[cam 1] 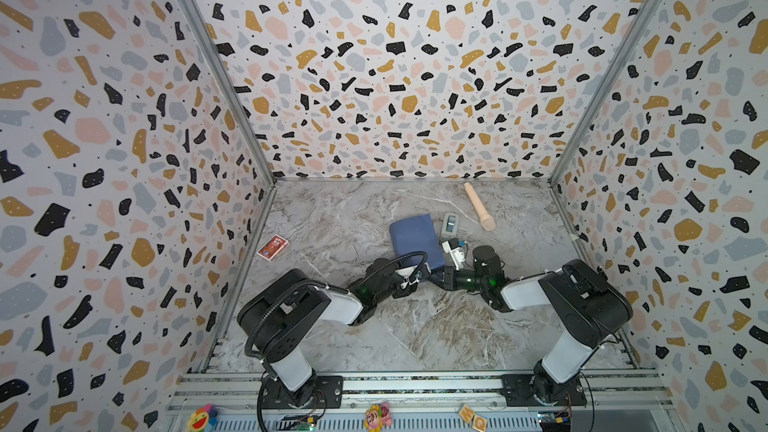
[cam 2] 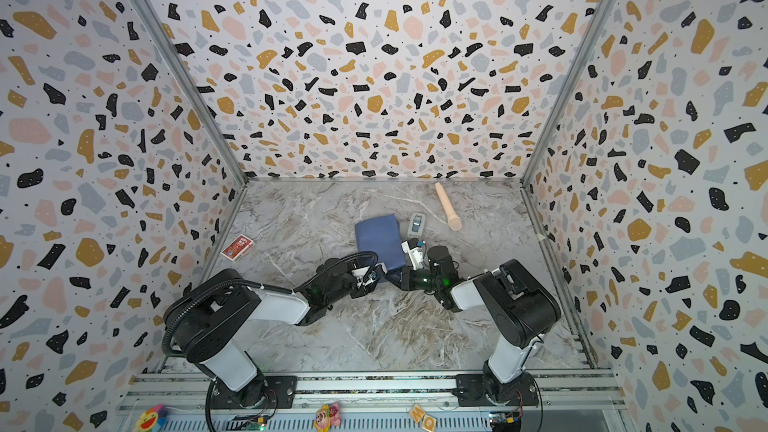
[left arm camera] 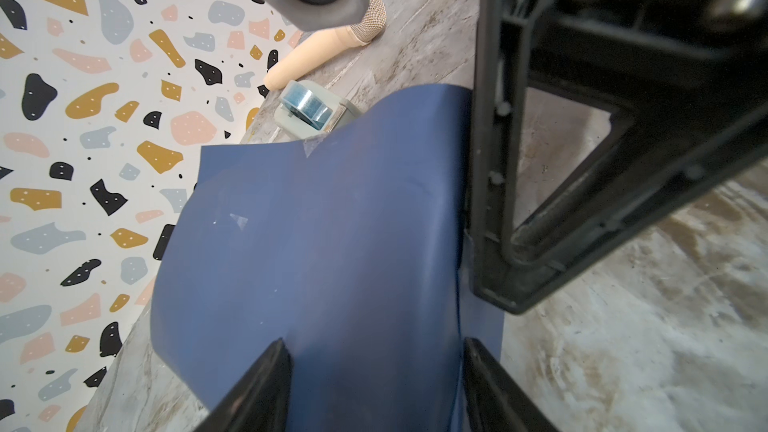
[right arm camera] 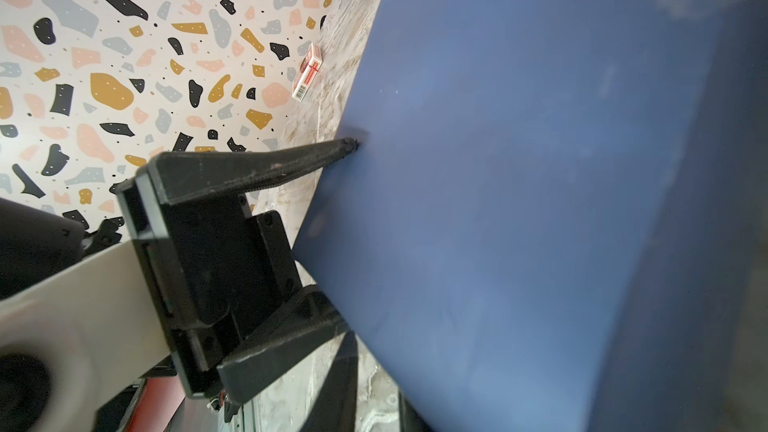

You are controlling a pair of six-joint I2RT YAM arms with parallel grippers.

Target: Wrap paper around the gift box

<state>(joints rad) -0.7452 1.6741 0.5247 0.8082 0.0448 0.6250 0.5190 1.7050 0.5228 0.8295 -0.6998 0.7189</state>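
The paper [cam 1: 415,241] [cam 2: 380,238] lies mid-table, its dull dark-blue face folded around a low boxy shape. The gift box itself is hidden under it. My left gripper [cam 1: 424,271] [left arm camera: 374,342] is at the bundle's near end with the papered bundle between its fingers, jaws still part open. In the right wrist view one of its fingertips [right arm camera: 349,145] dents the paper [right arm camera: 519,201]. My right gripper [cam 1: 437,275] [right arm camera: 374,367] sits just right of it at the same end, jaws slightly apart with only bare table between them. One right finger [left arm camera: 519,222] stands against the paper's [left arm camera: 324,243] edge.
A grey tape dispenser [cam 1: 449,224] [left arm camera: 309,112] stands just behind and to the right of the bundle. A beige microphone [cam 1: 480,206] [left arm camera: 324,49] lies at the back right. A small red card pack [cam 1: 272,247] [right arm camera: 307,72] lies near the left wall. The marble table [cam 1: 415,326] is enclosed by patterned walls.
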